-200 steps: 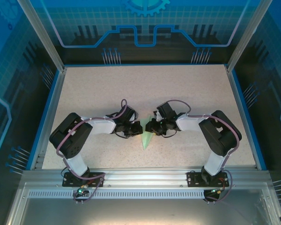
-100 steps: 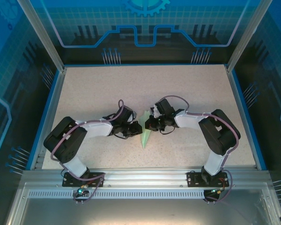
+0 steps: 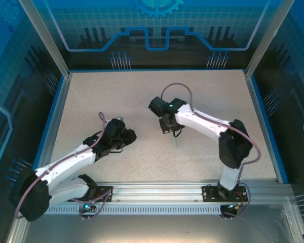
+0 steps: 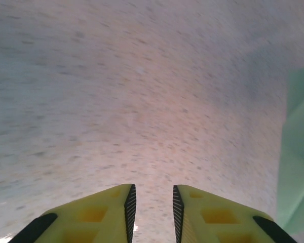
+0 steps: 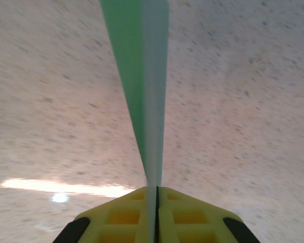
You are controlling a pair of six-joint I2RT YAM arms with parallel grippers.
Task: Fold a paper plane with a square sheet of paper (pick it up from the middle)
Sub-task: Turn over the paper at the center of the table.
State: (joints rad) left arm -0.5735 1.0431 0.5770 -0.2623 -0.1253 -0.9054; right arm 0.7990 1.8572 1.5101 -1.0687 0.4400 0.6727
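Risk 1: I'm worrying about slip. The right gripper (image 5: 156,195) is holding the paper plane (image 5: 137,61) by a narrow pinch on one end, and thin paper like that could be sliding or swivelling out if the arm is swinging fast.
Risk 2: the folds could be springing open, since nothing else is pressing on them.
Risk 3: if I'm lowering it nose-first, the free tip is probably going to be buckling against the table (image 3: 91,101). I can't tell whether that tip is touching the surface or hanging just above it.
Right gripper state: its yellow fingers are pressing together with the green paper sandwiched in the seam.
Left gripper state: the left gripper (image 4: 151,195) is sitting with its fingers a little apart and nothing between them, over bare table.
Where the plane is: it's hanging from the right gripper near the middle of the table, trailing toward the near edge. The left gripper is off to the left, clear of it. A pale green patch is poking in at the right edge of the left wrist view, and I'm guessing that's the same paper.
How it's looking: slim, edge-on, widening away from the fingers, with layers lying close together. One side is reading bright green, the other paler mint.
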